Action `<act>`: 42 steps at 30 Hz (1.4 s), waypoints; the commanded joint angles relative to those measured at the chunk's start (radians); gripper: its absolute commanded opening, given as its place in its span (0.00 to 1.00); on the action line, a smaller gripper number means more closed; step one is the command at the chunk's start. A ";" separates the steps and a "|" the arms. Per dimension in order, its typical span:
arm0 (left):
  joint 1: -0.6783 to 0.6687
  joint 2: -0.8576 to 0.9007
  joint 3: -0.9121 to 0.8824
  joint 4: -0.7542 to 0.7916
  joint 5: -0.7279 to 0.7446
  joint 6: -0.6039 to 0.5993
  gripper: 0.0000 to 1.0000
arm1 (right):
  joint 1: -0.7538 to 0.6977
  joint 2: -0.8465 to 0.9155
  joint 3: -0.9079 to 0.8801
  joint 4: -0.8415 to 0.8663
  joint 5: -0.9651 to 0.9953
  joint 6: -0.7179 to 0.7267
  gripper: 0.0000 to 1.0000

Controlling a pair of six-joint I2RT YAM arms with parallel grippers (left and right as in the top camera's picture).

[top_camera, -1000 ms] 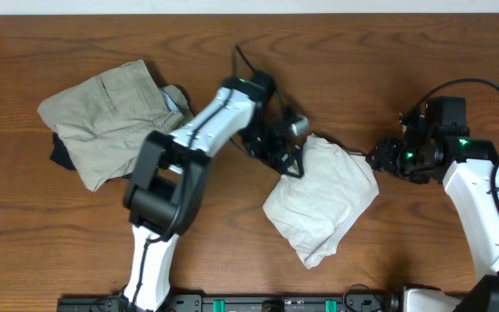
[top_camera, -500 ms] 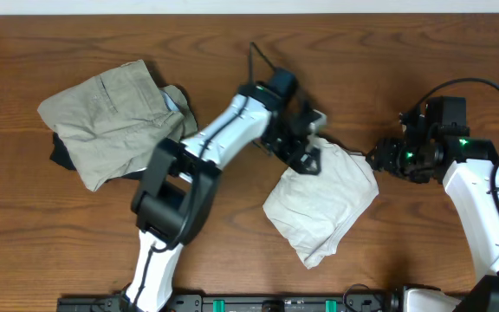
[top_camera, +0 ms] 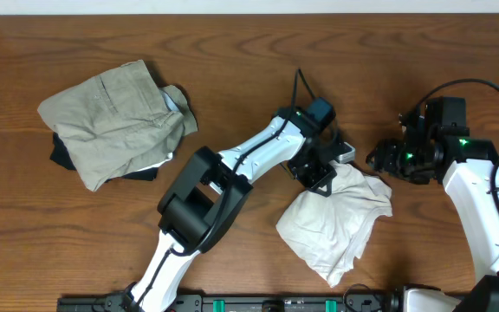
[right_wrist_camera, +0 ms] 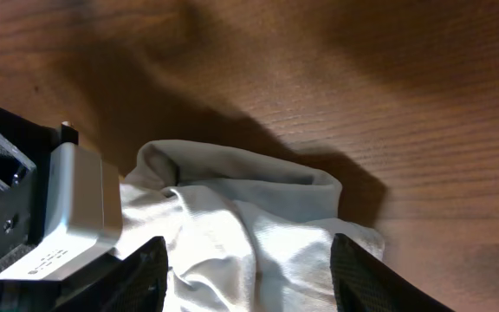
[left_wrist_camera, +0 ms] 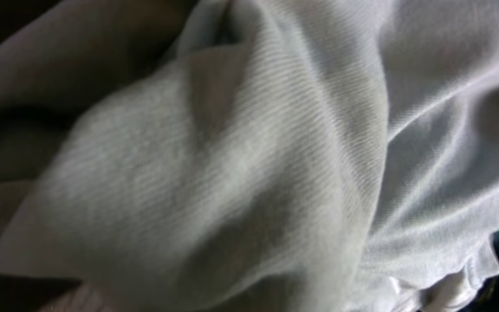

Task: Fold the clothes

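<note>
Table: brown wood table [top_camera: 76,260], with clothes at two spots well apart.
Left gripper: the left gripper [top_camera: 320,171] reached across to the upper left edge of the cream garment [top_camera: 336,221]; its jaws, wide a second before, had snapped closed. Its own camera saw only bunched pale fabric pressed close, so it most likely had a pinch of that cloth.
Cream garment: lay crumpled right of centre, between the two grippers; it had slid right and toward the near edge as the arm came in.
Right gripper: the right gripper [top_camera: 378,159] hung just beside the garment's upper right corner, jaws partly open, holding nothing.
Tan garment: the tan garment [top_camera: 111,121] sat far left on a dark cloth [top_camera: 59,156], unmoved.
Meaning: a first hold was gained; spreading probably comes next, folding not yet begun.
</note>
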 commanded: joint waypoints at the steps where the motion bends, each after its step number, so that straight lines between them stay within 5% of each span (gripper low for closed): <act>1: 0.037 -0.032 0.060 -0.056 -0.042 -0.018 0.06 | -0.006 -0.006 0.006 -0.007 -0.004 -0.010 0.58; 8: 0.208 -0.261 0.169 -0.157 -0.222 -0.094 0.06 | -0.006 -0.006 0.006 -0.010 -0.004 -0.010 0.58; 16: 0.645 -0.463 0.172 -0.159 -0.221 -0.211 0.06 | -0.006 -0.006 0.006 -0.014 -0.004 -0.010 0.58; 22: 1.004 -0.404 0.168 -0.151 -0.203 -0.210 0.06 | -0.006 -0.006 0.006 -0.017 -0.005 -0.010 0.57; 31: 1.312 -0.188 0.157 -0.273 -0.349 -0.224 0.17 | -0.006 -0.006 0.006 -0.029 -0.005 0.010 0.56; 34: 1.375 -0.175 0.157 -0.304 -0.341 -0.268 0.34 | -0.006 -0.006 0.006 -0.029 -0.005 0.014 0.56; 39: 1.417 -0.255 0.167 -0.320 -0.315 -0.285 0.83 | -0.006 -0.006 0.006 -0.026 -0.005 0.017 0.57; 42: 1.410 -0.355 0.180 -0.315 -0.311 -0.280 0.94 | -0.006 -0.006 0.006 -0.020 -0.005 0.017 0.57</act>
